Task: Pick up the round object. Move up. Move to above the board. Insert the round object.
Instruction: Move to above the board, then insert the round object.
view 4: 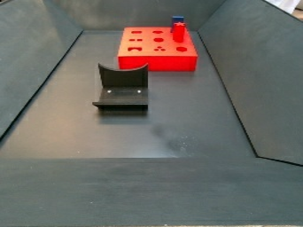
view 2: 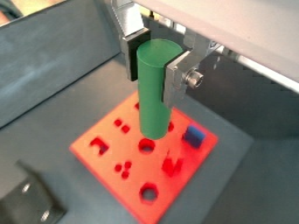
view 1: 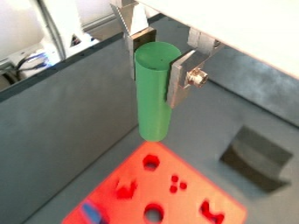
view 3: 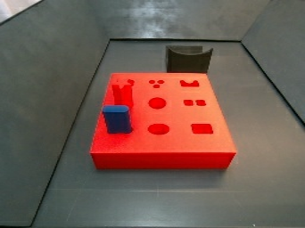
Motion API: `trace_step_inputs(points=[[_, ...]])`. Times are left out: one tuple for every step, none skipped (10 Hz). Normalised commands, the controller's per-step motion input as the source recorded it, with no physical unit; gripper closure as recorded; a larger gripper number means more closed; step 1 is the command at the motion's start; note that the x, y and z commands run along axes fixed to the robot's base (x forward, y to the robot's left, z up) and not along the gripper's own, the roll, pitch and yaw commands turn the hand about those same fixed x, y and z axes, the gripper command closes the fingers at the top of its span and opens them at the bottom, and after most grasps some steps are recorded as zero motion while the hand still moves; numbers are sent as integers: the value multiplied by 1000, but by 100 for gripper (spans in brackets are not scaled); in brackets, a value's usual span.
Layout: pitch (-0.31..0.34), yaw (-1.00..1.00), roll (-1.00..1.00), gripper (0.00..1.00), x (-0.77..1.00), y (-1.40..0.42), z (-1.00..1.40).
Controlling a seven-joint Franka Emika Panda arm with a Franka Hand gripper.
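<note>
My gripper (view 1: 158, 59) is shut on the round object (view 1: 152, 96), a slim green cylinder peg, gripped near its upper end and hanging upright. Both wrist views show this; the gripper (view 2: 159, 66) and the peg (view 2: 153, 96) hang above the board (view 2: 163, 179), apart from it. The board is a flat red square block with cut-out holes, seen also in a wrist view (view 1: 181, 199) and both side views (view 3: 177, 147) (view 4: 148, 60). The peg's lower end lies over the board near a round hole. Neither side view shows the gripper or the peg.
A blue rectangular block (view 3: 116, 118) stands upright in the board near one edge, also seen in other views (view 4: 179, 28) (view 2: 195, 136). The dark fixture (view 4: 120, 86) stands on the grey floor beside the board (view 3: 188, 58). Sloping grey walls enclose the floor.
</note>
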Motion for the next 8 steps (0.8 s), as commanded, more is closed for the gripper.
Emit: trace_step_inputs(points=[[134,8,15,100,309,-571,47],[124,8,26,100,209,-340,42],[-121,-86,7,100,291,60,-883],[-121,-86,7,100,286,46,-894],[-150,-117,0,100,200,0,-871],[-170,-140,0,100,260,0,-846],[-159,-126,0,100,186,0,-869],[-167,-54,7,100,0,0,-906]])
